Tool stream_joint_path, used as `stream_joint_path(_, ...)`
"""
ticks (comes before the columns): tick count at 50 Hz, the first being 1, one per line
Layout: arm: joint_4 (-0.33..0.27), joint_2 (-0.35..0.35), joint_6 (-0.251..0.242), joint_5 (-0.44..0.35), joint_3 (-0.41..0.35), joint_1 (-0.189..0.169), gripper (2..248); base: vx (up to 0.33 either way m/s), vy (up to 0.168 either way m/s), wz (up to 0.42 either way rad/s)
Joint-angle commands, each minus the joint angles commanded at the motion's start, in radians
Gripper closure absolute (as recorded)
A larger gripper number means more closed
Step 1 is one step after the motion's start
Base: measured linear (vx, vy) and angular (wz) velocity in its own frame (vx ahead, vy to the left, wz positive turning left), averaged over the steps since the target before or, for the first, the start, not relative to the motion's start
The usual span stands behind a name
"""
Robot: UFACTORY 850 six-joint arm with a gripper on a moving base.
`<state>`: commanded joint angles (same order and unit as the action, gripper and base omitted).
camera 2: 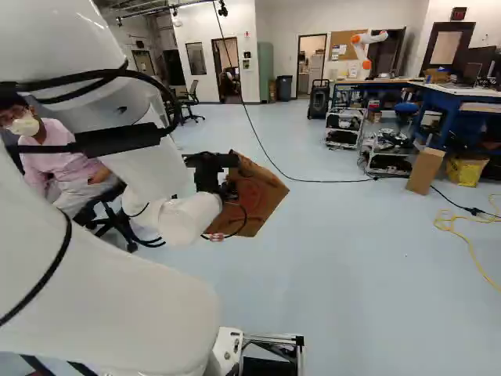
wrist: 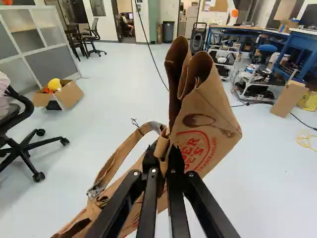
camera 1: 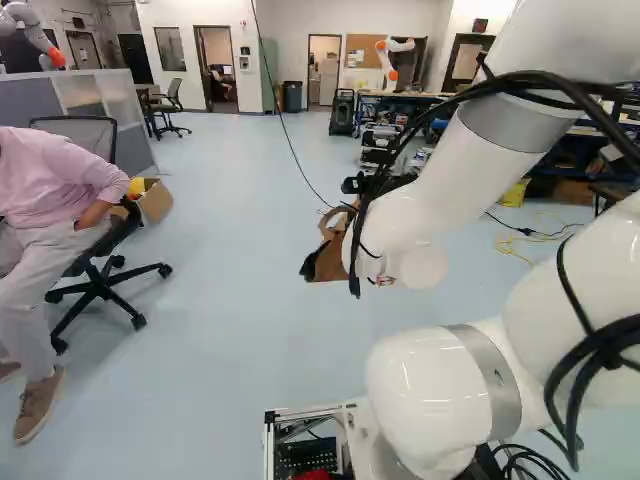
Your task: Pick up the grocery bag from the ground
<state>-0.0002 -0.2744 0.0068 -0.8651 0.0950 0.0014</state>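
A brown paper grocery bag is pinched between the two fingers of my end effector, both touching folded paper between them. In the wrist view the fingers of my end effector close on a crumpled fold at the bag's near side. The bag is tilted and creased, its upper part standing ahead of and above the fingertips in stiff folds; a round red printed mark shows on its face. A looped paper handle curves out to one side of the fingers, and more of the bag extends beneath them. In the right base view the bag sits left of the middle, just beyond the wrist of my white arm, and appears held up above the pale blue floor. In the left base view the arm partly hides it. Well apart from the bag, at the left of that view, is a black office chair, with an open cardboard box near it. At the right of the right base view, loaded carts stand near a blue desk, and an upright piece of cardboard stands nearby. Another robot, white and orange, shows in the background.
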Motion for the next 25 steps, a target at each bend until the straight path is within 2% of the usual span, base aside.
stream_joint_path(25,0.000,-0.005,-0.007,-0.008,-0.008,-0.001,226,0.000,0.000,0.000)
